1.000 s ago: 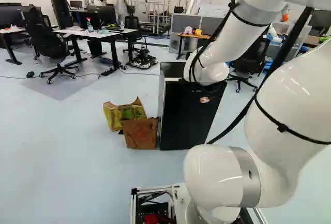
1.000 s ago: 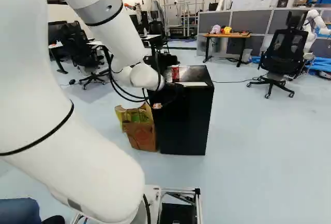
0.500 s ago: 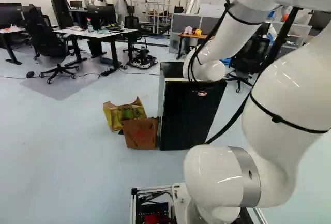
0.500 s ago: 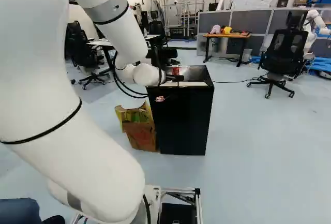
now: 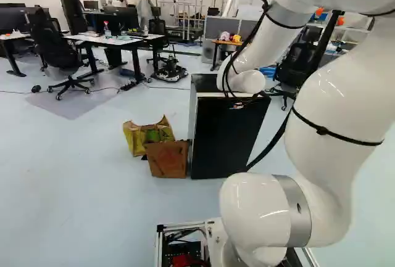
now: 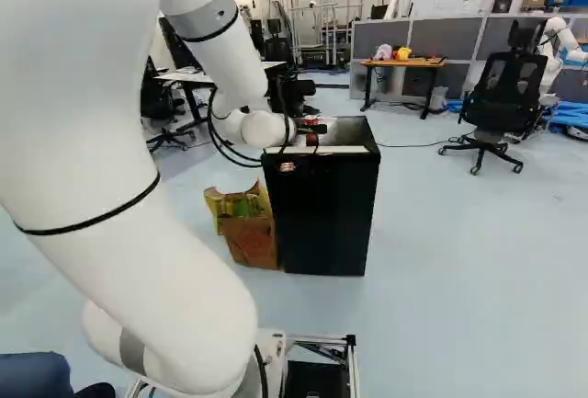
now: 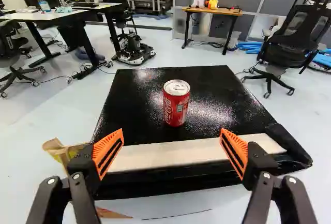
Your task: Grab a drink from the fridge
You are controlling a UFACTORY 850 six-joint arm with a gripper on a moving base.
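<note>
In the right base view my gripper (image 6: 314,130) is low over the near part of the black fridge's (image 6: 323,219) top, partly hiding the can. The wrist view shows the gripper (image 7: 171,131) wide open, its orange pads well apart above the pale strip along the fridge's near edge. A red drink can (image 7: 176,104) stands upright on the glossy black top (image 7: 132,97). It is ahead of the fingertips, roughly centred between them, and neither finger touches it.
A paper bag (image 5: 166,159) and a yellow bag (image 5: 134,137) lean beside the fridge. Behind are desks (image 5: 117,40), a small wooden table (image 6: 404,62) and an office chair (image 6: 501,95). Another robot (image 6: 560,44) stands at the far right.
Against the joint at the views' foot, my arm has moved; its wrist has come higher and closer over the fridge top, rightward in the right base view. The base, fridge and bags have kept their places.
</note>
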